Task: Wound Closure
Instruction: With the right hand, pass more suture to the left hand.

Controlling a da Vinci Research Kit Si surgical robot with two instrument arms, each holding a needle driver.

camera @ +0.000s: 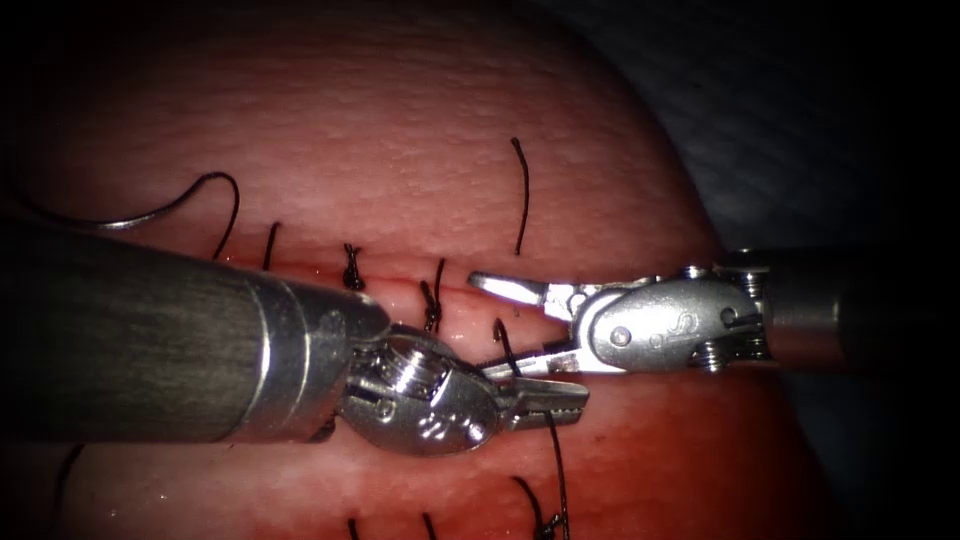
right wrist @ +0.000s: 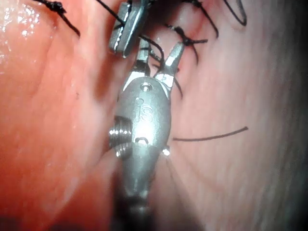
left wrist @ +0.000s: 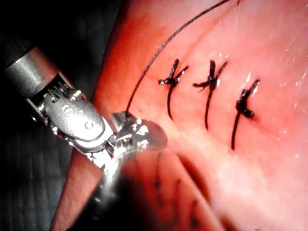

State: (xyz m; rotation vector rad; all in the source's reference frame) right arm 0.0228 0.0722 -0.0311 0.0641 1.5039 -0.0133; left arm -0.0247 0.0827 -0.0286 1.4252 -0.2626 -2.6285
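The left tool point(camera: 545, 398) is clamped on the thread point(camera: 556, 460) below the cut point(camera: 400, 282). The right tool point(camera: 500, 325) is spread apart, empty, over the stitched tissue point(camera: 400, 150).

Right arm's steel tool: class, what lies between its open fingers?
Between the right arm's steel tool's spread fingers runs a black thread strand over pink tissue. The left arm's tool covers its lower run.

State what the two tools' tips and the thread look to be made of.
Left tool and right tool: likely polished steel, silvery with bright glints. Thread: dark, thin strand, possibly braided; material unclear.
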